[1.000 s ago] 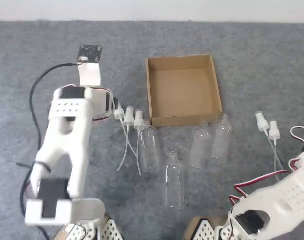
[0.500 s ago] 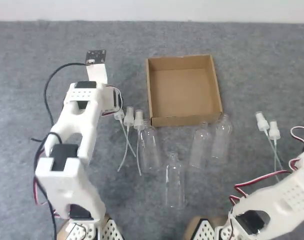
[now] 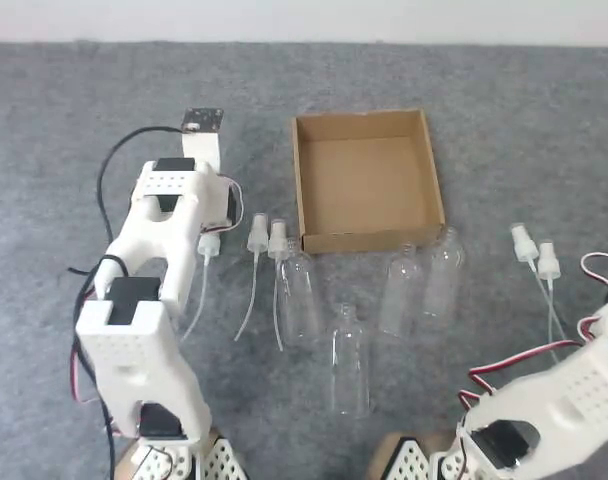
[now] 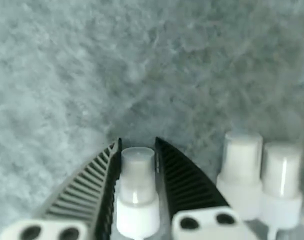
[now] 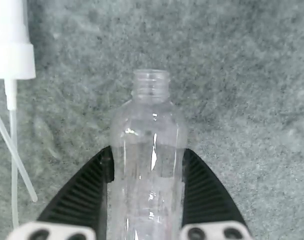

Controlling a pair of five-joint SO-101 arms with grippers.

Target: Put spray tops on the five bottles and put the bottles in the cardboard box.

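R arm point(image 3: 554, 410) is sitting nearest, at the near R corner of the grey carpet point(image 3: 484, 120). R gripper point(image 5: 148, 152) is clamping the gripped bottle point(image 5: 149, 125) across its body, w/ both black jaws pressing its sides. The bottle is looking clear and round-shouldered, its short threaded neck standing open w/ no top. Can't tell if it's touching the carpet.

Next out, the lone bottle point(image 3: 349, 365) is lying on its side mid-carpet, neck pointing away from the arms. Beyond it 3 more are lying the same way in a rough row: left bottle point(image 3: 297, 290), then middle bottle point(image 3: 399, 290) and right bottle point(image 3: 442, 270) just beside each other. All are clear plastic and uncapped.

L arm point(image 3: 154, 260) is stretching out along the L side. L gripper point(image 4: 137, 142) is gripping the gripped spray top point(image 4: 137, 185), ribbed jaws pressing either side of its white cap, w/ the thin tube trailing back toward the arm's base. The 2nd spray top point(image 3: 257, 235) and 3rd spray top point(image 3: 278, 238) are lying side by side between L gripper and left bottle, the 3rd just beside that bottle's neck. Both are white-capped, w/ thin dip tubes running back toward the arms. On the R, the 4th spray top point(image 3: 524, 243) and 5th spray top point(image 3: 549, 262) are lying as a pair, apart from the right bottle.

Farthest, the cardboard box point(image 3: 367, 240) is sitting open side up, brown, square and shallow. Its front wall is standing just at the necks of the middle and right bottles.
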